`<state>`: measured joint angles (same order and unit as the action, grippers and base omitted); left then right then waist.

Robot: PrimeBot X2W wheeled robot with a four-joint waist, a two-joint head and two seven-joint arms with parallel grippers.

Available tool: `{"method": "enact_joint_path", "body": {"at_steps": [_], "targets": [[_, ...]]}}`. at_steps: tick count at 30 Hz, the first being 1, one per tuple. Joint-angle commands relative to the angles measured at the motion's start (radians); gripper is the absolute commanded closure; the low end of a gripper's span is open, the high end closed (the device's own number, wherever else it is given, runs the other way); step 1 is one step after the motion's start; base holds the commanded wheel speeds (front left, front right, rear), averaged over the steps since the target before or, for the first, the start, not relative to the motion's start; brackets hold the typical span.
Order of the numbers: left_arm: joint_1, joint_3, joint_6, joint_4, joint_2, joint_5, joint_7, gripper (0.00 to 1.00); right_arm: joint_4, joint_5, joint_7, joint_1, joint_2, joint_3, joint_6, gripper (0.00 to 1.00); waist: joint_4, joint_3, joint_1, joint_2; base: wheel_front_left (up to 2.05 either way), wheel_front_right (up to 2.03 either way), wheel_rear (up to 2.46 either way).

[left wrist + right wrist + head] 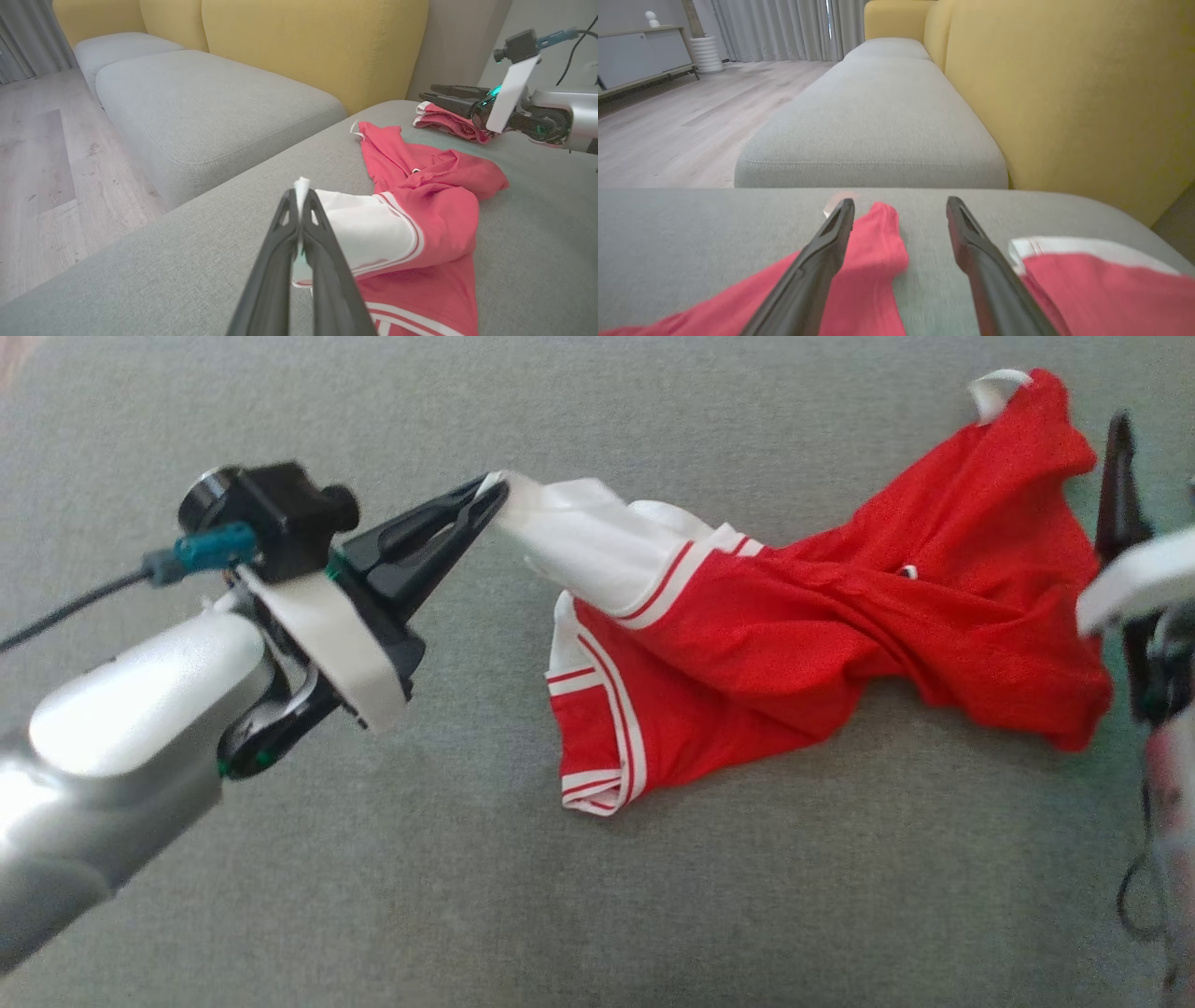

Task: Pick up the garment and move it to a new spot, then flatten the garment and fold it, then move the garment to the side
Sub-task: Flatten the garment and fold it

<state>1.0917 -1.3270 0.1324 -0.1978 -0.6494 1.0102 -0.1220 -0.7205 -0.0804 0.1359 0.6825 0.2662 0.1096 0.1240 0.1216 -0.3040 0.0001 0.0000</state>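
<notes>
The garment point(822, 625) is a red top with white sleeves and striped trim, lying crumpled on a grey seat cushion point(373, 896). My left gripper point(495, 493) is shut on the tip of its white sleeve, which is pulled out taut to the left. From the left wrist, the white cloth sticks up between the shut fingertips of the left gripper point(301, 192), and the garment point(434, 205) lies beyond. My right gripper point(900, 205) stands open low over the garment's far red edge point(878, 252), holding nothing. One of its dark fingers point(1118, 485) shows at the right edge.
A second red cloth with white trim point(448, 123) lies under the right gripper point(426, 92). Yellow backrests point(317, 46) rise behind the cushion. Another grey seat point(878, 121) adjoins it, with wooden floor point(37, 186) beyond the edge.
</notes>
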Motion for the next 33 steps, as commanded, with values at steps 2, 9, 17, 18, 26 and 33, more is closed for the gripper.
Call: {"method": "enact_joint_path", "body": {"at_steps": [2,9,17,18,26,33], "targets": [[0.004,0.047,-0.002,-0.008,-0.042,-0.007,-0.029,1.00,0.063,-0.055,0.020,-0.108,-0.005,-0.012,0.007,0.00,-0.029,0.025,-0.0001,0.0000,0.00,0.00,0.00],[-0.042,0.058,-0.029,-0.023,-0.092,-0.013,-0.081,1.00,0.330,-0.221,-0.073,-0.448,-0.037,0.036,0.007,0.00,-0.085,0.042,-0.0001,0.0000,0.00,0.00,0.00],[-0.066,0.075,-0.064,0.003,-0.150,-0.006,-0.094,1.00,0.648,-0.370,-0.229,-0.686,-0.119,0.056,0.007,0.00,-0.110,0.034,-0.0001,0.0000,0.00,0.00,0.00],[-0.068,0.074,-0.066,0.004,-0.152,-0.008,-0.092,1.00,0.665,-0.390,-0.238,-0.689,-0.125,0.050,0.007,0.00,-0.108,0.034,-0.0001,0.0000,0.00,0.00,0.00],[-0.069,0.072,-0.068,-0.006,-0.148,-0.015,-0.086,1.00,0.640,-0.421,-0.283,-0.640,-0.119,0.017,0.007,0.00,-0.082,0.039,-0.0001,0.0000,0.00,0.00,0.00],[-0.064,0.071,-0.065,-0.021,-0.136,-0.021,-0.089,1.00,0.562,-0.455,-0.292,-0.598,-0.118,0.011,0.007,0.00,-0.059,0.039,-0.0001,0.0000,0.00,0.00,0.00]]}}
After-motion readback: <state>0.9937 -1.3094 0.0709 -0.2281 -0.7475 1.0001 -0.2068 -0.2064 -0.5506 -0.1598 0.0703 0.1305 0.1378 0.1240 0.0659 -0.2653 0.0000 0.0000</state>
